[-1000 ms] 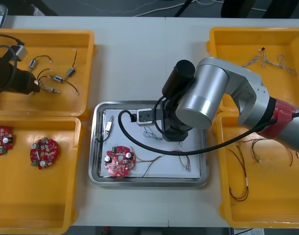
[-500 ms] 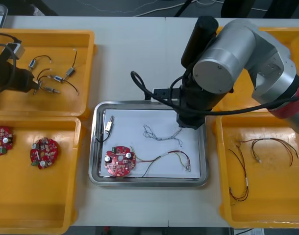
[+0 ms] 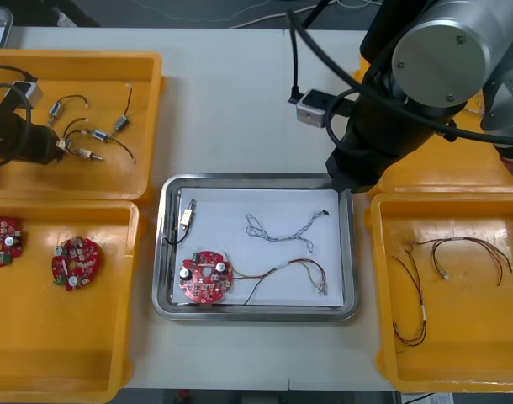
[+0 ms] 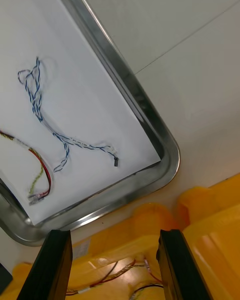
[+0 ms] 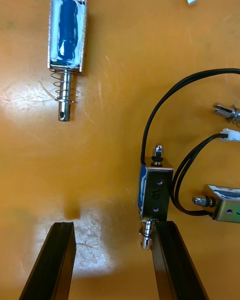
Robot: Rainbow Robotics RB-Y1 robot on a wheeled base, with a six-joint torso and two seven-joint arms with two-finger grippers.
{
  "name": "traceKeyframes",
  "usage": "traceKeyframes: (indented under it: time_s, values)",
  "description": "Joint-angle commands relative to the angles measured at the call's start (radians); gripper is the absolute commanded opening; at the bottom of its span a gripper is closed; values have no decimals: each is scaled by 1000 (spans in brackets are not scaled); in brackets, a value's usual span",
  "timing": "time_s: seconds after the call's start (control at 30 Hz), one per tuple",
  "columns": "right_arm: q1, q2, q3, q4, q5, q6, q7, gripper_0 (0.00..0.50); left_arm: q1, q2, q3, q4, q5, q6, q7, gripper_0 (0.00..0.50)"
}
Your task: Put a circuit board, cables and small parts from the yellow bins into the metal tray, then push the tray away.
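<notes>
The metal tray (image 3: 256,180) at the table's middle, white inside, holds a round red circuit board (image 3: 206,276), a twisted blue and white cable (image 3: 277,225), a red and yellow cable (image 3: 295,273) and a small metal part (image 3: 187,215). My right gripper (image 4: 115,265) is open and holds nothing. It hangs over the gap between the tray's corner (image 4: 167,160) and a yellow bin's rim (image 4: 160,220). The blue and white cable (image 4: 45,125) lies apart from it. My left gripper (image 5: 112,265) stands open low in the far left bin (image 3: 143,126). A small metal part (image 5: 155,195) lies just ahead of one finger.
The right arm (image 3: 425,76) looms over the far right bin. The near right bin (image 3: 383,337) holds red and black cables (image 3: 458,252). Two more circuit boards (image 3: 76,263) lie in the near left bin. Other small metal parts (image 5: 67,35) with black leads lie around my left gripper.
My right arm has risen off the tray and swung toward the far right, leaving the blue and white cable lying in the tray. The left arm has barely moved.
</notes>
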Motion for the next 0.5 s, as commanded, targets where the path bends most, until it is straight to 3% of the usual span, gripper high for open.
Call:
traceKeyframes:
  time_s: [0.03, 0.2, 0.5]
  values:
    - [72, -32, -101, -126, 22, 6, -107, 500, -26, 29, -14, -3, -19, -13, -113, 442]
    - [167, -65, -181, -233, 30, 6, -243, 500, -26, 14, -21, -3, -22, -13, -125, 442]
    - [317, -99, -285, -376, 67, 6, -381, 500, -31, -6, -38, -3, -19, -13, -146, 443]
